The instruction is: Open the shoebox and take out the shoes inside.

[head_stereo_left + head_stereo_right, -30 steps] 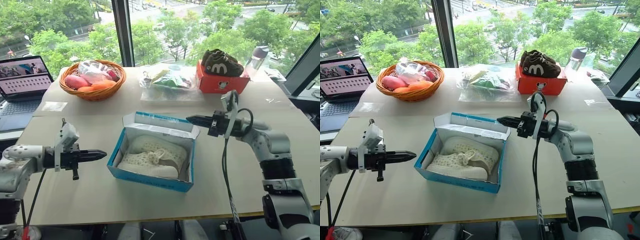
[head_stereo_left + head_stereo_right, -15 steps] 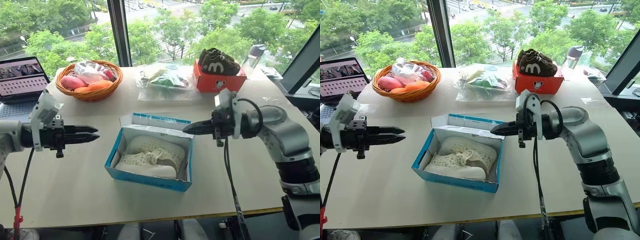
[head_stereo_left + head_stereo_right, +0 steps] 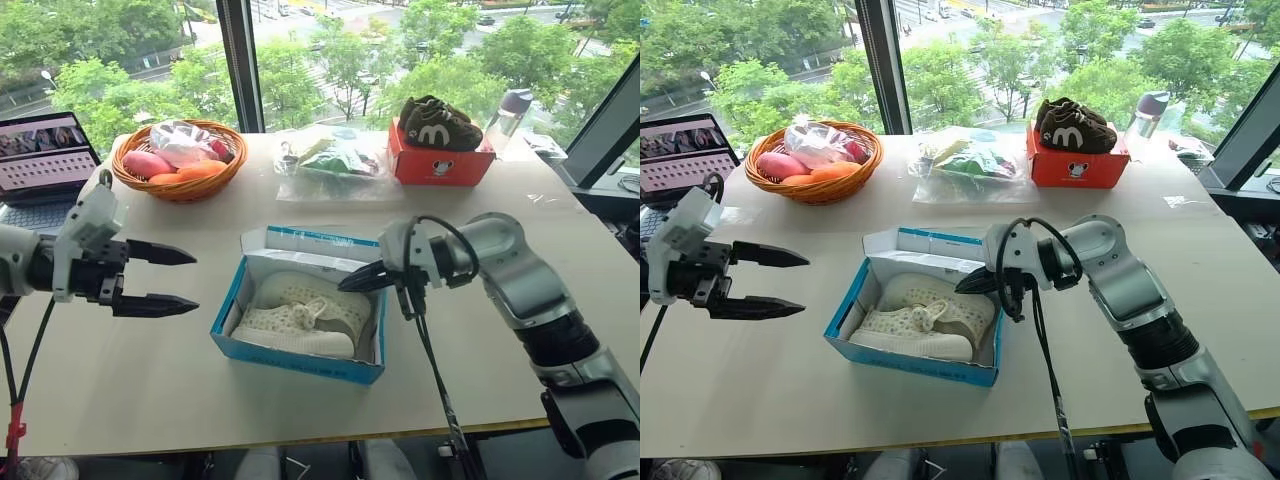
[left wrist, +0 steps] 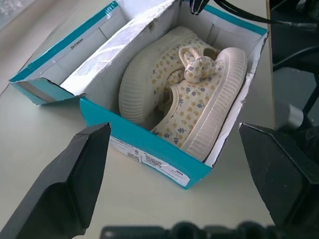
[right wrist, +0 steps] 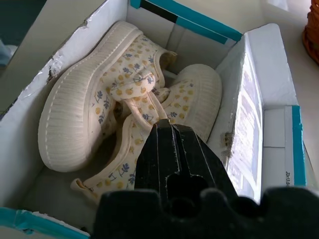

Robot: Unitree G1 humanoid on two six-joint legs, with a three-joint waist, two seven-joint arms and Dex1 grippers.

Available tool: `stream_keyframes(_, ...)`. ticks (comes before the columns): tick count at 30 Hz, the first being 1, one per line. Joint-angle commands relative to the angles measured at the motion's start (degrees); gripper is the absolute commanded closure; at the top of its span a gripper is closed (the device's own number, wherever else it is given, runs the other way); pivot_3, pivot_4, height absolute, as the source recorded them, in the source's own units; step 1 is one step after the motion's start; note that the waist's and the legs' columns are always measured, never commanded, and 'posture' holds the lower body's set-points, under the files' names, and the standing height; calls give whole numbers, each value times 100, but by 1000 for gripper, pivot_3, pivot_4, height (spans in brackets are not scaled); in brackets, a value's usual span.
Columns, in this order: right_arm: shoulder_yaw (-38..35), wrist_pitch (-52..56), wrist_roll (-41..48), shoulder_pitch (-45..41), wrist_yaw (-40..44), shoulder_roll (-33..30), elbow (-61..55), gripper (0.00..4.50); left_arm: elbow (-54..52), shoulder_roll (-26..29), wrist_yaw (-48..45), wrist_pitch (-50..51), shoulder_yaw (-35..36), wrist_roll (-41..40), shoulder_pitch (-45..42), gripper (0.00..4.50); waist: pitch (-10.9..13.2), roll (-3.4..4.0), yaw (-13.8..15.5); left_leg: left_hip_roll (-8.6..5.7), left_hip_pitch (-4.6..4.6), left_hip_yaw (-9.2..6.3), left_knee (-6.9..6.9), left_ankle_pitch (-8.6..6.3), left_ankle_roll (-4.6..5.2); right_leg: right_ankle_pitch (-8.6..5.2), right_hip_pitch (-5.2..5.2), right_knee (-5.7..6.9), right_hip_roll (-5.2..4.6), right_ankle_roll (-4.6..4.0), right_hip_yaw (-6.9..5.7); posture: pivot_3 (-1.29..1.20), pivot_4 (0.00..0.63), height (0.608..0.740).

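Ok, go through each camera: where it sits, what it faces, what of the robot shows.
Head eye views: look forward and down over the table; left gripper open, right gripper shut over the shoebox.
Left wrist view: faces the shoebox's end; own fingers spread wide.
Right wrist view: looks into the box at the shoes; own shut fingers.
All views share shoebox and shoes.

silver-grey arms [image 3: 520,275]; black tool fingers [image 3: 150,252]; black cables [image 3: 430,350]
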Motion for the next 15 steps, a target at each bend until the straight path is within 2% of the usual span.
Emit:
stream_keyframes(1, -157, 304, 278, -289, 131, 20, -274, 3948, -187, 47, -10, -136, 222, -21, 112, 0, 1, 0, 7, 1, -1, 0, 1, 0, 0, 1, -2, 2, 1, -1, 0, 0, 150, 740)
stream_keyframes(2, -168, 342, 294, -306, 154, 23, -304, 3723, -201, 52, -15, -136, 241, -32, 141, 0, 2, 1, 14, 1, 0, 0, 1, 0, 0, 1, -2, 5, 2, -2, -1, 0, 150, 740)
stream_keyframes(12, 194, -369, -247, -328, 170, 97, -411, 346, -191, 126, -121, -190, 369, -113, 129, 0, 2, 2, 30, 3, 8, 0, 3, 1, -1, 0, 4, 7, 4, -2, -1, 0, 150, 740)
stream_keyframes(13, 250, -637, -394, -310, 78, 185, -331, 124, -201, 131, -116, -200, 386, -118, 127, 0, 2, 1, 29, 2, 7, 0, 2, 1, -1, 0, 3, 7, 4, -2, -1, 0, 150, 740)
stream_keyframes(15, 342, -1026, -630, -300, -53, 338, -168, 42, -223, 141, -110, -208, 429, -135, 134, 0, 2, 1, 16, 3, 8, 0, 2, 1, 0, 0, 3, 8, 5, -3, -1, 0, 150, 740)
